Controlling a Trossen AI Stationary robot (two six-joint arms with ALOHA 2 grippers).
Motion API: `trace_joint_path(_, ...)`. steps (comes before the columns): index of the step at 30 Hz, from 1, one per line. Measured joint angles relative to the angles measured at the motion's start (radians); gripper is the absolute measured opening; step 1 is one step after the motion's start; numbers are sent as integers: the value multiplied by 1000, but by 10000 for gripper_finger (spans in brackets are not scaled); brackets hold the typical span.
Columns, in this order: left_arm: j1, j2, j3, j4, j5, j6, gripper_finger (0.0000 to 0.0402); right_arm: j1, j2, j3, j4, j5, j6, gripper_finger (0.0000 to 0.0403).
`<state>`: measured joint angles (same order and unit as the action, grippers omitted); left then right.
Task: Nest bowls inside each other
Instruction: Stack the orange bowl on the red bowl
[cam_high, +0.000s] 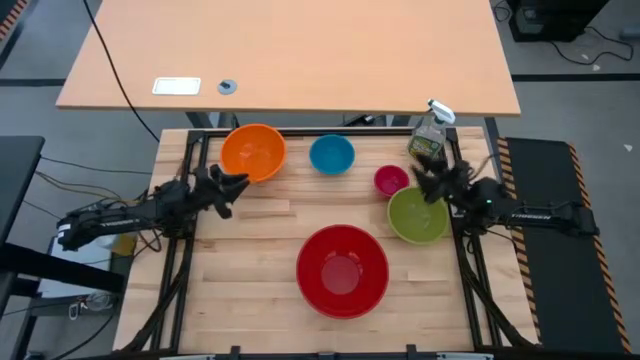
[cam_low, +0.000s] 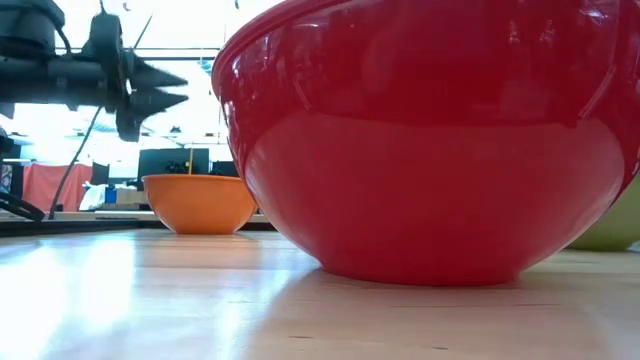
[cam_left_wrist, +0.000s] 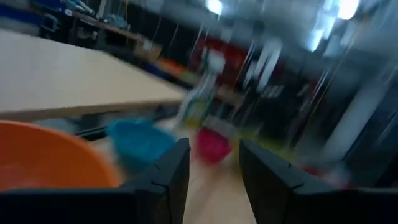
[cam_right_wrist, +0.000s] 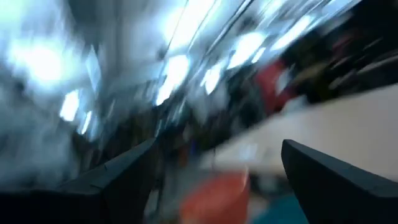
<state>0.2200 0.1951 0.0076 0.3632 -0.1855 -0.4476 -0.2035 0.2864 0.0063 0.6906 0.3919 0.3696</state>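
Five bowls rest on their bases on the wooden table. The orange bowl (cam_high: 253, 152) and the blue bowl (cam_high: 331, 155) stand at the far side. The small pink bowl (cam_high: 391, 180) and the green bowl (cam_high: 417, 215) stand at the right. The large red bowl (cam_high: 343, 270) stands in the near middle and fills the low view (cam_low: 430, 140). My left gripper (cam_high: 232, 190) hangs open above the table by the orange bowl's near side, with nothing between its fingers (cam_left_wrist: 214, 180). My right gripper (cam_high: 425, 185) hangs open high above the green bowl's far edge, also with nothing between its fingers (cam_right_wrist: 217, 180).
A clear spray bottle (cam_high: 432, 135) with a white trigger stands at the far right corner, just behind my right gripper. A larger tan table (cam_high: 290, 60) lies beyond the far edge. Bare wood (cam_high: 250, 250) shows left of the red bowl.
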Motion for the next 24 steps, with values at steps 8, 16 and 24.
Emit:
trace_joint_path(8, 2, 1, 0, 260, -31, -110, 142, -49, 16, 0, 105, 35, 120, 347)
trace_joint_path(16, 2, 1, 0, 333, -31, -121, 142, -68, 109, 51, 93, 33, 177, 347)
trace_joint_path(24, 2, 1, 0, 514, -210, -140, 142, -128, 388, 307, -161, 5, 214, 347)
